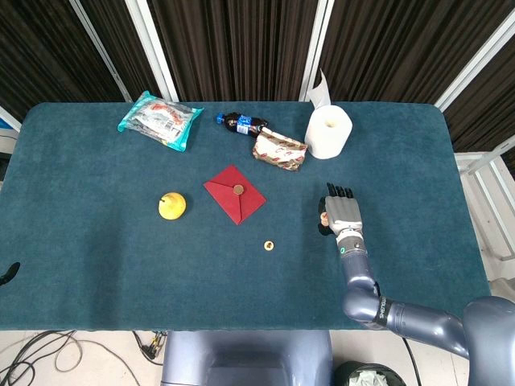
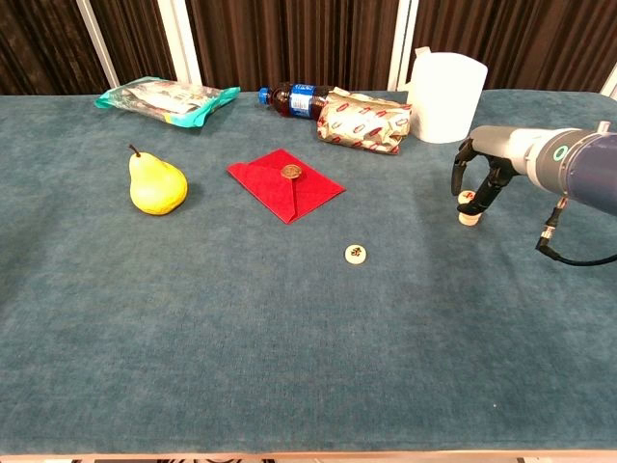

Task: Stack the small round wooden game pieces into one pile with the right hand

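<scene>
While your right hand (image 2: 479, 176) hangs over the right half of the desk (image 1: 96, 241), its fingers (image 2: 459, 176) curl downward around a small stack of wooden pieces (image 2: 468, 209) standing on the cloth. From the chest view the fingertips sit at the top of that stack, but I cannot tell whether you are actually pinching it or only touching it. The head view shows the back of the hand, with one piece peeking out at its left edge.

One loose wooden piece (image 2: 357, 254) lies alone near the middle of the desk, well apart from the stack. A wax seal rests on the red envelope (image 2: 286, 185), further toward the back edge.

A yellow pear (image 2: 155, 184) stands upright on the left half. Along the back edge you have a snack packet (image 2: 167, 100) at the left, then a cola bottle (image 2: 293, 99) lying on its side, a patterned wrapped bag (image 2: 364, 122) touching it, and a white paper roll (image 2: 446, 85) just beside that.

Your left hand is out of both views except for a fingertip at the left edge of the head view.
</scene>
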You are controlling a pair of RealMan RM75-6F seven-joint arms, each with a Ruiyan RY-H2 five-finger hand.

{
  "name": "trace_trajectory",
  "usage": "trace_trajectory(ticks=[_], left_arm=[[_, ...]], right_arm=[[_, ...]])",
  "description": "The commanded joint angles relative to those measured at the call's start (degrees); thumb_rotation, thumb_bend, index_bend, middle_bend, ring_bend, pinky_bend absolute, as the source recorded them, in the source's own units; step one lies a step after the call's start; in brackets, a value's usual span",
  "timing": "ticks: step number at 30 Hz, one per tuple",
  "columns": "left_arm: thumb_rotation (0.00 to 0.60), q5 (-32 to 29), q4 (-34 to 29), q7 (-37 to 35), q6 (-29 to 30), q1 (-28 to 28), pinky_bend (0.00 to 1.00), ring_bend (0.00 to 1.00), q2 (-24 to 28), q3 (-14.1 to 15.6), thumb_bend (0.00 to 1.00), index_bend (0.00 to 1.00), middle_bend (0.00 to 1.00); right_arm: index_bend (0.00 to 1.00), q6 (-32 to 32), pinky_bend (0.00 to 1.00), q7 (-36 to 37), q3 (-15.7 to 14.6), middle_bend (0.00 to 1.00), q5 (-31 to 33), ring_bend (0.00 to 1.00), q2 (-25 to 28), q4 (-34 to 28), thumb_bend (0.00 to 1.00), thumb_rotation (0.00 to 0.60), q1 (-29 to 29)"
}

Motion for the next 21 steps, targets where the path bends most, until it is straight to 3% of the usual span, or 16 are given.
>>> trace_trajectory(ticks=[1,21], left_arm=[[0.600,-0.03,0.00,0.05,0.01,-0.01,0.00,0.00,-0.02,-0.01,0.16,0.11,0.00],[0.600,-0.12,-0.06,0.22,0.00,-0.02,0.00,0.00,-0.02,-0.03,0.16,0.11,0.00]], right_arm=[[0.45,-0.05,0.00,0.08,0.00,0.00,0.05,0.00,0.04,0.07,0.42,0.600,-0.06],[0.45,-0.59,0.00,0.57,-0.23,0.00,0.23,0.00,0.29,0.46,0.43,0.600,-0.51]])
